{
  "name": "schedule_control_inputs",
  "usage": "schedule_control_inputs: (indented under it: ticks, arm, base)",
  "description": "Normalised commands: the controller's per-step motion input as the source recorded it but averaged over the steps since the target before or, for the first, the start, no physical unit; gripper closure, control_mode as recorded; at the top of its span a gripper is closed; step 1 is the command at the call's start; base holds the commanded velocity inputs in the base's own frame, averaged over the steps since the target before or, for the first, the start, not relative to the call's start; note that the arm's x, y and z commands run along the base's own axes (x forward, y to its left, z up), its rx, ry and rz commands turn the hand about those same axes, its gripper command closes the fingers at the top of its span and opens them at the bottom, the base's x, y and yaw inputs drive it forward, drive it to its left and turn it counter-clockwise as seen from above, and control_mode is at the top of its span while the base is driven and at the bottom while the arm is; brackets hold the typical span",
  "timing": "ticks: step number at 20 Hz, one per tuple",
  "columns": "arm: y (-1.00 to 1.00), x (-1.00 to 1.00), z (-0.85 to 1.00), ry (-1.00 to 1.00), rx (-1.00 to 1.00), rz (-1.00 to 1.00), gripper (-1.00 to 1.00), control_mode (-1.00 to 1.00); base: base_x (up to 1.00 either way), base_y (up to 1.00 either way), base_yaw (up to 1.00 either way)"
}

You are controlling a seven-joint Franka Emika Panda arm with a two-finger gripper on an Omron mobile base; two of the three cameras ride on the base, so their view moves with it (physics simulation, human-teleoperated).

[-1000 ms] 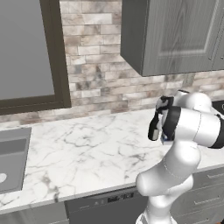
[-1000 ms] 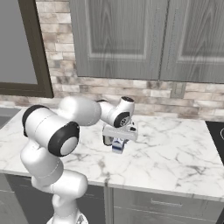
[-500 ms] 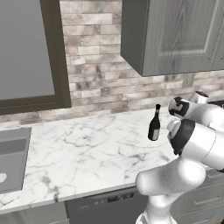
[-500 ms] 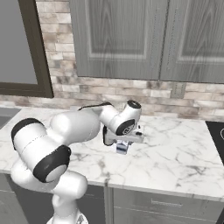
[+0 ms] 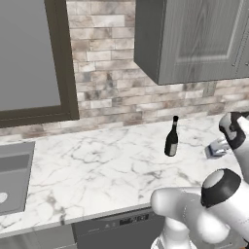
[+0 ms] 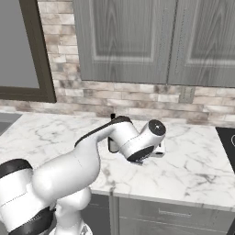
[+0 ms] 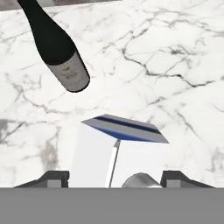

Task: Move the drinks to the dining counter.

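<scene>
Above the marble counter point(image 5: 97, 165), upright milk carton point(image 7: 118, 153) is held between the claw point(image 7: 114, 178) tips.

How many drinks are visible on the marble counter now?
1: the wine bottle stands upright near the brick wall, and the milk carton is held above the counter, between the gripper fingertips. Others may be hidden behind the arm.

A kitchen: marble counter point(image 5: 97, 165) with inset sink point(image 5: 12, 177), brick backsplash point(image 5: 112, 92), grey wall cabinets point(image 6: 137, 41), dishwasher point(image 5: 121, 228).
</scene>
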Motion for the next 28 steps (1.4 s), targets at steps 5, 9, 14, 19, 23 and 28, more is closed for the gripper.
schedule_control_inputs:
  ticks: [5,9,14,19,23,28]
  arm:
    - [0.00,-0.69,0.92,-0.01,0.12,0.00,1.00,-1.00]
    - [0.00,-0.51,0.69,0.08,0.10,0.01,1.00,-1.00]
    - [0.00,-0.57,0.50,0.04,0.05,0.00,1.00,-1.00]
    - [0.00,-0.25,0.20,0.00,-0.01,0.00,1.00,-1.00]
    - [0.01,-0.14,0.00,0.00,-0.05,0.00,1.00,-1.00]
    - [-0.08,-0.03,0.00,0.00,-0.01,-0.06,1.00,1.00]
  base:
    - [0.00,0.00,0.00]
    - [0.00,0.00,0.00]
    - [0.00,0.00,0.00]
    - [0.00,0.00,0.00]
    - [0.00,0.00,0.00]
    - [0.00,-0.27,-0.18]
